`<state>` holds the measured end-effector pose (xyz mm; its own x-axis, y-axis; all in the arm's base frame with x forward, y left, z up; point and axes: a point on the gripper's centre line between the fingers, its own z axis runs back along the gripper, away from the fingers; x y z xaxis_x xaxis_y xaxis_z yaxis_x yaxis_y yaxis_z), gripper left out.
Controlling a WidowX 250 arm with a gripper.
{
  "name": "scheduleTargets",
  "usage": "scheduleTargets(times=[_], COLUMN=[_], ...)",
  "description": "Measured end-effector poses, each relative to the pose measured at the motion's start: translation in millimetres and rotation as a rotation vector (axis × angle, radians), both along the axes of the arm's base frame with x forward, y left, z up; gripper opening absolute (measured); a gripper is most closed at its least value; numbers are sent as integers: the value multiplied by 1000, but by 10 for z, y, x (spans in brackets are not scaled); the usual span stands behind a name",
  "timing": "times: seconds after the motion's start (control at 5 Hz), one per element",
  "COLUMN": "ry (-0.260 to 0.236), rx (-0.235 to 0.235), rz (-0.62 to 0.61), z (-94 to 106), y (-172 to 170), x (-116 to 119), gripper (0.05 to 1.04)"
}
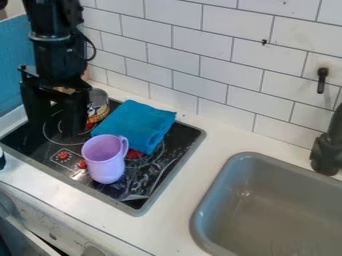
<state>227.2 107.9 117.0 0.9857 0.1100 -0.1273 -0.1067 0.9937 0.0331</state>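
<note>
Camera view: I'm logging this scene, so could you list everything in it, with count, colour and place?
can: one, metallic with a patterned label, on the stove beside the gripper
mug: one, purple, stove front
cloth: one, blue, folded, behind the mug
stove: one, black, left
knobs: two, red, left of the mug
counter: one, white, around stove and sink
sink: one, grey, right
faucet: one, black, beside the sink
hook: one, black, on the wall
wall: one, white tiles, back
panel: one, blue, far left
arm: one, black, upper left
gripper: one, black, above the stove, fingers apart
</note>
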Motion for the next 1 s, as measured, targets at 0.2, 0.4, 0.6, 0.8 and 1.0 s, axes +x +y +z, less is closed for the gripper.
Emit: scheduleTargets(times=[0.2, 0.4, 0.6, 0.8, 1.0], ry=[27, 117, 143, 148, 84], rx=[-7, 76, 113, 141, 138], rz=[-3, -51, -41, -69, -76], z=[-62, -64, -140, -308, -299], y=[-5, 147, 348, 468, 616], x=[-20, -153, -313, -457, -555], gripper=[998, 999, 999, 999, 998])
